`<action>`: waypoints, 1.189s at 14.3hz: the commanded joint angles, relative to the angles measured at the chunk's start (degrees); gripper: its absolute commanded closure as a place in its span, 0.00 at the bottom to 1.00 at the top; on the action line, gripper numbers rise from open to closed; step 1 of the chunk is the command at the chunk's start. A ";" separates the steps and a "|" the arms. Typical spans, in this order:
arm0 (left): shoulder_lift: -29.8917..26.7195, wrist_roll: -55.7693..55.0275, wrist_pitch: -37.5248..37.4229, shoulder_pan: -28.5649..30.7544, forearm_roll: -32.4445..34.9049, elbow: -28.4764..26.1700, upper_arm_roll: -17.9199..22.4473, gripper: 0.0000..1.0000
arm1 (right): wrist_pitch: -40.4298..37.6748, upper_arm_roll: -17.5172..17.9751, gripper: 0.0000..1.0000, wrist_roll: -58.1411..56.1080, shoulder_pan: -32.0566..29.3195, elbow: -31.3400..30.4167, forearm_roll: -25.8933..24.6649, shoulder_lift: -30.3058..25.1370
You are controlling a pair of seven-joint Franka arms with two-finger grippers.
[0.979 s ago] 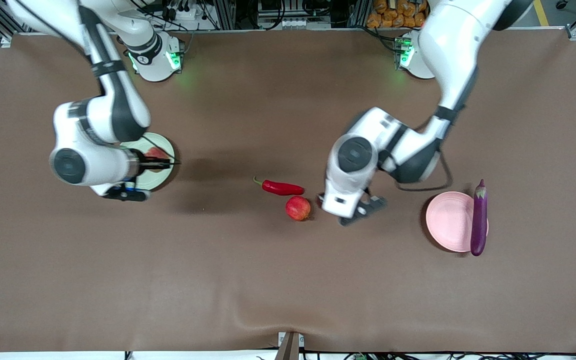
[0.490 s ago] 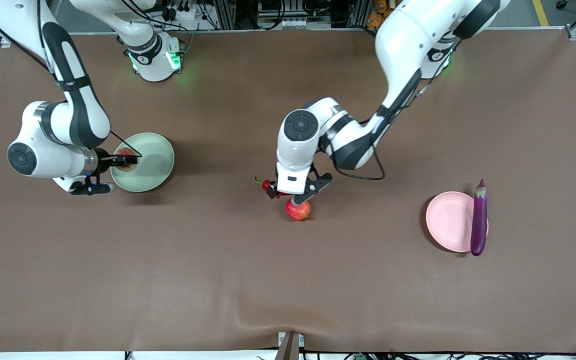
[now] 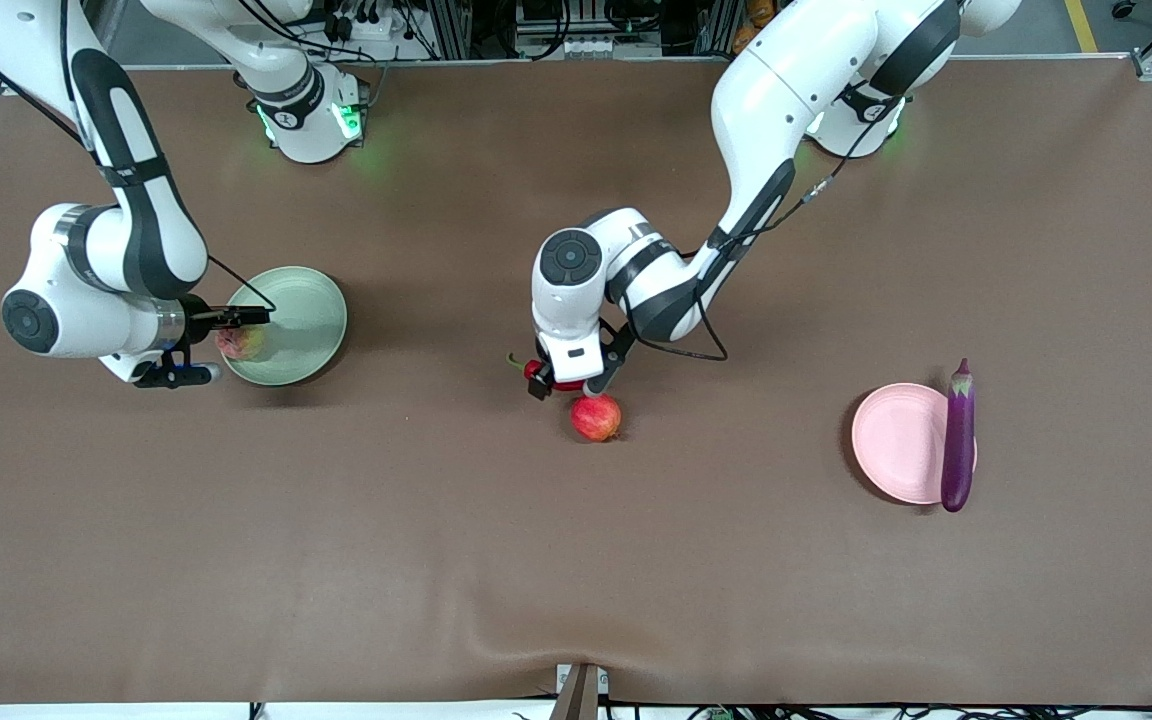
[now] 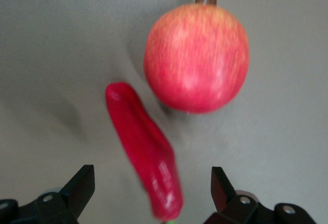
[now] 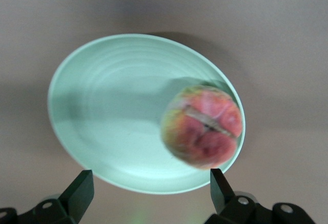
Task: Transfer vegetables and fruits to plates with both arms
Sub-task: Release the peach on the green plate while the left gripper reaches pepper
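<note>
I see my left gripper swing from beside the pale pink round plate over to the shiny red chili pepper, its fingers now spread either side of it. My right gripper opens, and the dull pinkish-orange ribbed fruit it carried now sits free at the rim of the pale green round plate.
</note>
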 commanded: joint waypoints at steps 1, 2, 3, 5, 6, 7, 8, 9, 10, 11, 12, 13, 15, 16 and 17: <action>1.62 -4.68 4.91 -2.79 -0.88 1.66 3.92 0.00 | -5.85 0.51 0.00 0.04 0.47 5.32 1.65 -0.64; 2.15 -5.39 6.24 -3.49 -0.79 1.66 4.80 0.00 | -7.09 0.51 0.00 0.04 0.56 6.73 3.41 -0.55; 2.76 -5.48 7.04 -4.11 -0.79 1.66 5.51 0.00 | -7.19 0.51 0.00 0.04 0.56 7.18 4.56 -0.64; 3.56 -5.40 7.04 -4.56 -0.70 1.57 5.87 0.00 | -7.54 0.59 0.00 0.04 1.52 8.84 4.65 -0.73; 3.65 -5.31 7.04 -4.56 -0.62 1.48 5.87 0.00 | -8.15 0.59 0.00 1.26 2.48 9.55 4.74 -0.64; 3.65 -5.31 7.04 -4.64 -0.62 1.40 5.87 0.00 | -8.15 0.59 0.00 3.97 3.28 9.99 4.92 -0.64; 3.65 -5.31 7.04 -4.64 -0.53 1.31 5.87 0.00 | -8.24 0.68 0.00 7.13 4.42 10.52 4.92 -0.64; 3.65 -5.22 7.04 -4.73 -0.44 1.13 5.87 0.00 | -8.50 0.68 0.00 9.68 5.82 10.96 4.92 -0.64; 3.74 -5.13 7.04 -5.25 -0.27 1.13 5.87 0.00 | -8.68 0.68 0.00 12.58 7.31 11.48 5.96 -0.64; 3.82 -5.22 6.96 -5.43 -0.26 1.13 5.87 0.00 | -8.86 0.77 0.00 15.91 8.63 11.92 7.63 -0.64; 3.83 -5.22 6.96 -5.52 -0.26 1.04 5.87 0.00 | -8.86 0.77 0.00 18.82 10.04 12.36 8.95 -0.55; 3.83 -5.22 6.70 -5.78 -0.26 1.04 5.87 0.00 | -8.86 0.77 0.00 20.76 11.10 12.80 9.66 -0.55; 3.83 -5.22 6.34 -5.79 -0.18 0.87 5.87 0.00 | -8.86 0.77 0.00 24.72 12.68 13.68 11.15 -0.55; 3.83 -5.31 6.25 -5.87 -0.26 0.61 5.87 0.00 | -8.94 0.86 0.00 27.00 13.21 14.03 12.03 -0.55; 3.74 -5.48 6.08 -5.87 -0.53 0.60 5.87 0.23 | -9.03 0.86 0.00 29.98 14.00 14.65 13.26 -0.55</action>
